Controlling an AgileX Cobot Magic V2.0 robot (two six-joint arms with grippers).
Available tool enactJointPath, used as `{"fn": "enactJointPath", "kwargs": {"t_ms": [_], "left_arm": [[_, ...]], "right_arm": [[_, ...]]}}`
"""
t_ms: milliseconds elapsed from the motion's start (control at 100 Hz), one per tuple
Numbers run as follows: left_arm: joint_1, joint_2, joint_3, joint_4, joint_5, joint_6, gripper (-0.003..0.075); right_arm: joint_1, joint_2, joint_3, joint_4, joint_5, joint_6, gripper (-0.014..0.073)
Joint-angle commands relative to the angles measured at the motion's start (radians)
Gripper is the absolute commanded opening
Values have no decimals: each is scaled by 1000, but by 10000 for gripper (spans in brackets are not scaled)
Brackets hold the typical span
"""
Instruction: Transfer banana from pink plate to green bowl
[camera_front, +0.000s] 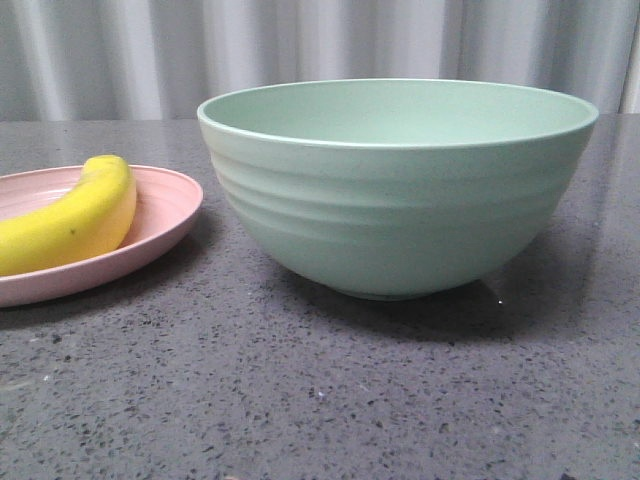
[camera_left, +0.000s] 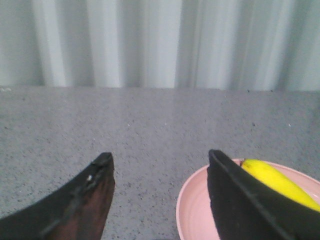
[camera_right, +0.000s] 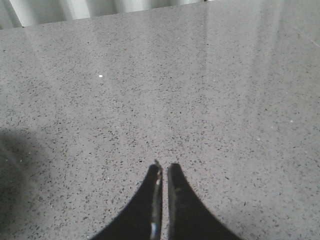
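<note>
The yellow banana (camera_front: 75, 218) lies on the pink plate (camera_front: 165, 215) at the left edge of the front view. The large green bowl (camera_front: 400, 190) stands in the middle, right of the plate, and looks empty inside. No gripper shows in the front view. In the left wrist view my left gripper (camera_left: 160, 162) is open and empty; one finger overlaps the pink plate (camera_left: 192, 210) and part of the banana (camera_left: 277, 182). In the right wrist view my right gripper (camera_right: 164, 166) is shut on nothing above bare tabletop.
The grey speckled tabletop (camera_front: 320, 400) stretches in front of the plate and bowl. A pale pleated curtain (camera_front: 320, 50) closes off the back. A dark shadow (camera_right: 10, 170) lies on the table in the right wrist view.
</note>
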Motion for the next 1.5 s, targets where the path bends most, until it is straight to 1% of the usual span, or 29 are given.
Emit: {"fn": "enactJointPath", "kwargs": {"t_ms": [0, 100, 240, 300, 410, 550, 680, 820, 1240, 1490], "left_arm": [[-36, 74, -83, -11, 0, -8, 387], [-94, 153, -144, -11, 77, -2, 387], [-209, 275, -224, -11, 182, 5, 387], [-269, 330, -252, -11, 200, 5, 387], [-348, 423, -282, -11, 206, 5, 387], [-419, 563, -327, -30, 231, 5, 387], [-441, 665, -361, -37, 263, 5, 387], [-441, 719, -374, -37, 265, 5, 387], [-441, 790, -378, -37, 268, 5, 386], [-441, 790, -378, -37, 267, 5, 382]], "right_arm": [[-7, 13, -38, -2, -72, -4, -64], [-7, 13, -38, -2, -72, -4, -64], [-7, 13, -38, -2, -72, -4, -64], [-7, 13, -38, -2, -70, -4, -64], [-7, 13, -38, -2, -70, -4, -64], [-7, 13, -38, -1, -68, -4, -64], [-7, 13, -38, -1, -66, -4, -64], [-7, 13, -38, -1, -64, -4, -64], [-7, 13, -38, 8, -64, -4, -64], [-7, 13, -38, 8, -64, -4, -64]]}}
